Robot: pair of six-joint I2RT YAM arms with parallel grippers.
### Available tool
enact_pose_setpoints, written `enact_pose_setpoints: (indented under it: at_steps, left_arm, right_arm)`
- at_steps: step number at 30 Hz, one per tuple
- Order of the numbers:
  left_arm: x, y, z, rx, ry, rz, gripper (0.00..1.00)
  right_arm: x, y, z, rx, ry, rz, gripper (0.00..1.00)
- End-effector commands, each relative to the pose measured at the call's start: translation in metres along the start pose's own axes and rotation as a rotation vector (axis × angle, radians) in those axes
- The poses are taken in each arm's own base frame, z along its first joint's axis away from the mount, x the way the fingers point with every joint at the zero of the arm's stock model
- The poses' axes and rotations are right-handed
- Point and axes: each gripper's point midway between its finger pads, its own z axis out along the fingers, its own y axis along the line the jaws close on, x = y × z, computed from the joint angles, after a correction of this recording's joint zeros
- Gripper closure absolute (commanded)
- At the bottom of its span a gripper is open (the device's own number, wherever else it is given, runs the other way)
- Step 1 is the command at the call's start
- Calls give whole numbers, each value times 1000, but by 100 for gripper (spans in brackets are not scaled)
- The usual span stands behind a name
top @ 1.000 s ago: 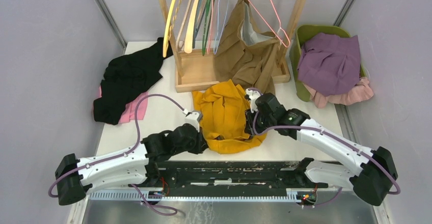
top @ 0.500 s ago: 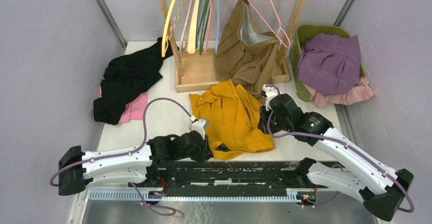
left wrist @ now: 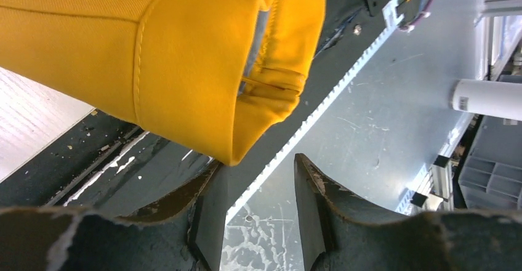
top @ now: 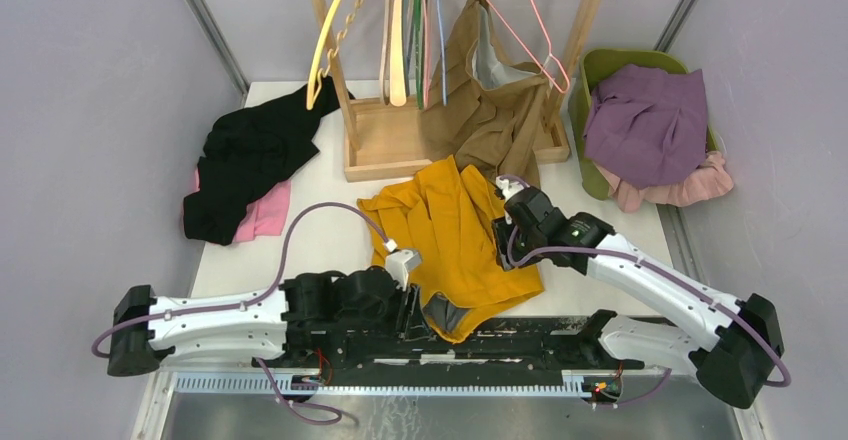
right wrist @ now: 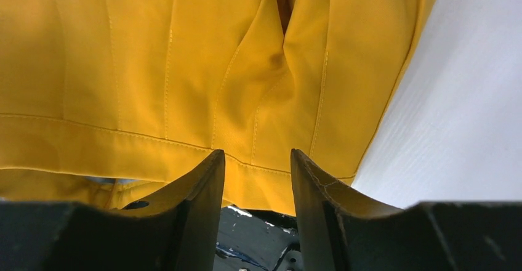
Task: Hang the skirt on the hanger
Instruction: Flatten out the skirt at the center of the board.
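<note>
The mustard-yellow skirt (top: 455, 235) lies spread on the white table (top: 320, 235) directly in front of the wooden rack (top: 390, 150). Its far edge is almost at the rack's base, and its near corner is folded over past the table's edge onto the dark rail, with a patch of grey lining showing. The left gripper (left wrist: 255, 160) sits low at that near corner, on the side of the skirt away from the rack. Its fingers stand parted with nothing between them. The folded hem hangs just above one fingertip, touching it or nearly so; the wrist view is too close to say which. The right gripper (right wrist: 257, 154) is over the skirt's right edge, in front of the rack's right end. Its fingers are likewise parted and grasp nothing, the tips pointing at a stitched band of the cloth. On the rack hang several hangers (top: 397, 50) and a tan garment (top: 490, 110). Left of the rack lie a black garment (top: 250, 155) and a pink cloth (top: 265, 215). Right of it, a green basket (top: 600, 60) holds purple cloth (top: 645, 120).
</note>
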Motion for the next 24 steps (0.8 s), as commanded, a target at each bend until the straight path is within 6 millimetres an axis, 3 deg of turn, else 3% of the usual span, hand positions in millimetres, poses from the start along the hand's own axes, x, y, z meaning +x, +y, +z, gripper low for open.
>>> enact_pose_setpoints:
  at_steps: [1,6,13,19,22,24]
  left_arm:
    - [-18,-20,-24,39,-62,-38,50]
    - [-25,-7,-33,-23,-122,-75,49]
    - [-43,20,-44,-131,-263,-130,46]
    - [-35,34,-27,-196,-235,-147,27]
    - [-40,38,-24,-205,-273,-166,0]
    - [-45,43,-22,-219,-313,-174,1]
  right_arm:
    - [-4,7,14,-26,-22,18,50]
    - [-6,-3,21,32,-38,33,47]
    - [-34,-20,23,61,-75,80,41]
    - [-30,-27,39,41,-37,122,40]
    - [-26,-30,49,21,-29,152,39]
    - [-20,-31,60,9,-5,167,40]
